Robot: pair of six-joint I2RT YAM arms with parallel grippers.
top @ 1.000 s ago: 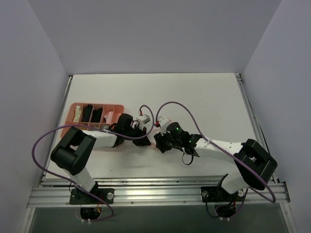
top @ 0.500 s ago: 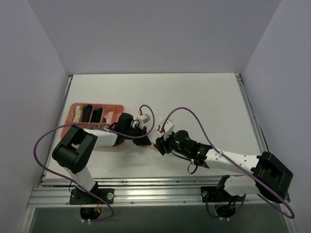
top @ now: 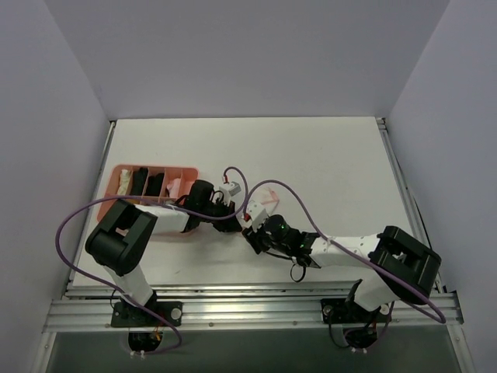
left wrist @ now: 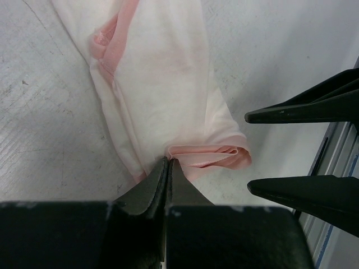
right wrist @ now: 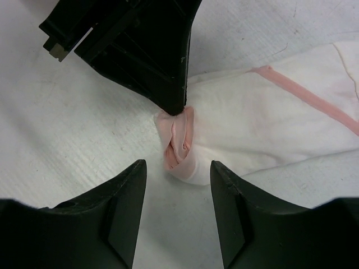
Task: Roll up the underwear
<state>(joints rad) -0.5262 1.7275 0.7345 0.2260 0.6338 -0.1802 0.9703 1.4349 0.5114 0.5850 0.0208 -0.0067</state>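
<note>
Left gripper (left wrist: 168,167) pinched shut on hem of thin white pink-trimmed underwear (left wrist: 162,84). Right gripper (right wrist: 175,212) part open, empty — straddling its rolled end. Only top view shows pink plastic tray (top: 167,166), 9 o'clock.

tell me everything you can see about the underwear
The underwear is thin, soft white fabric with narrow pink edge trim, lying on the pale table near its middle. It is bunched lengthwise into a loose, wrinkled fold, not yet a tight roll. One end is tucked over, showing layered pink hem. The shut left pincer pinches that end, while the open right pincer straddles it, seemingly without touching.
</note>
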